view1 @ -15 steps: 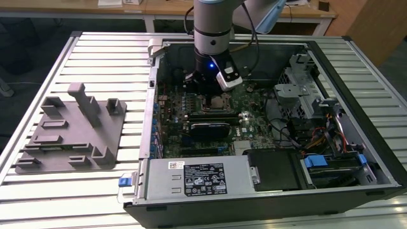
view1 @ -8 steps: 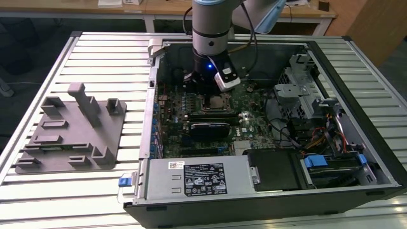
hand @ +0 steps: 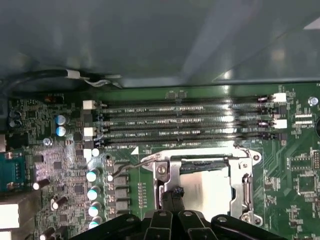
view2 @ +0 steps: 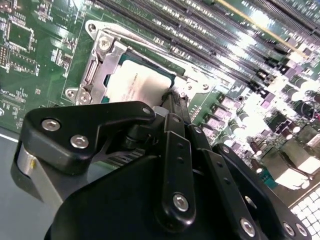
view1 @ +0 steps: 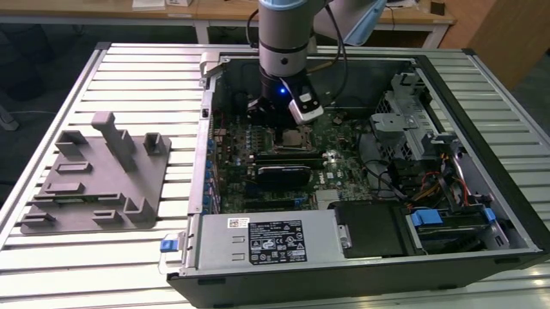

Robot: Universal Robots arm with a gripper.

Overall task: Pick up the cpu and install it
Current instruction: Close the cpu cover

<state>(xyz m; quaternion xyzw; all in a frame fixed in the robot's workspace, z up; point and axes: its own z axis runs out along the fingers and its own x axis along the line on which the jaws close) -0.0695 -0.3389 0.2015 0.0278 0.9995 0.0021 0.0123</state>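
The cpu point(view1: 295, 138) lies flat inside the motherboard's metal socket frame point(hand: 162, 172), within the open computer case point(view1: 481, 84). Its shiny silver-grey top shows in both wrist views point(view2: 135, 82) point(hand: 207, 187). My gripper point(view1: 277, 123) reaches down into the case just over the socket. Its two dark fingers are pressed together at the chip's edge, in the second wrist view point(view2: 169, 96) and in the first wrist view point(hand: 173, 196). Nothing is held between them. The gripper's body hides part of the socket and the chip.
A grey plastic fixture block point(view1: 94, 180) sits on the slatted table at the exterior view's left. Memory slots point(hand: 185, 120) run beside the socket, and capacitors point(hand: 92, 175) stand close by. A power supply point(view1: 257, 238), cables and a drive cage point(view1: 421, 122) crowd the case.
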